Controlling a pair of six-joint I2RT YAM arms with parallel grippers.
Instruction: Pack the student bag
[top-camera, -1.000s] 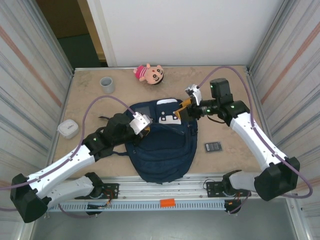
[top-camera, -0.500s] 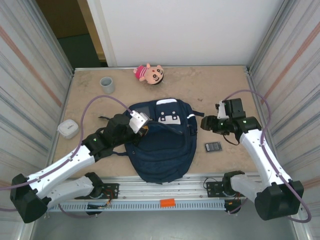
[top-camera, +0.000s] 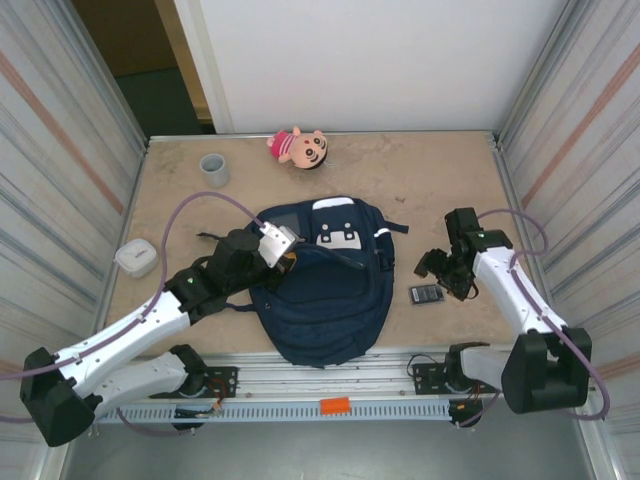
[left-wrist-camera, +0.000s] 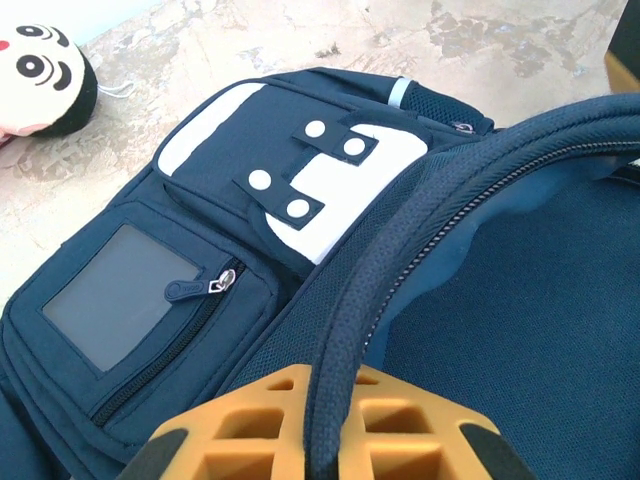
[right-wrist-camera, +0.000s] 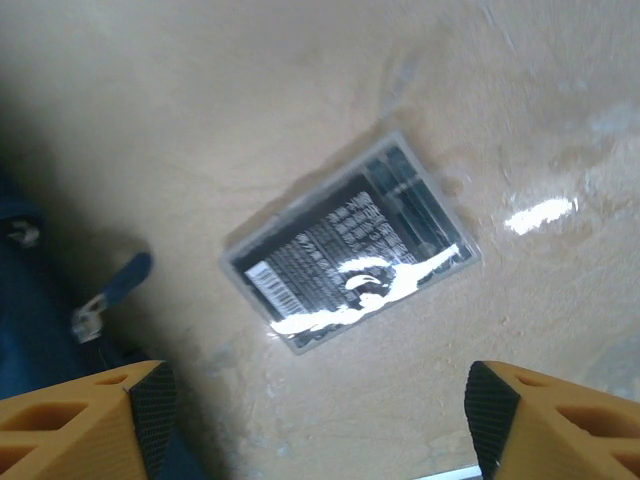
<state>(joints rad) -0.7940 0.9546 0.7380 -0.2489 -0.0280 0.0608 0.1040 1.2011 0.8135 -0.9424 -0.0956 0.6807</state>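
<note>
Soft fabric likely leaves the bag (top-camera: 330, 295) floppy, best held by the padded zip rim (left-wrist-camera: 400, 255) the left gripper (left-wrist-camera: 325, 425) pinches; the right gripper (right-wrist-camera: 315, 400) gapes over a case (right-wrist-camera: 350, 255).

On my bench (top-camera: 430, 185): doll (top-camera: 299, 148) and grey cup (top-camera: 214, 170) at the far side, white case (top-camera: 137, 258) left, dark packet (top-camera: 428, 294) right.

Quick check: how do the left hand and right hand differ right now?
The left hand is closed on the padded zipper rim of the student bag; the right hand is open and holds nothing. The left hand sits at the bag's upper left edge; the right hand hangs over the flat dark pack on the table, right of the bag. Both have orange fingers.
</note>
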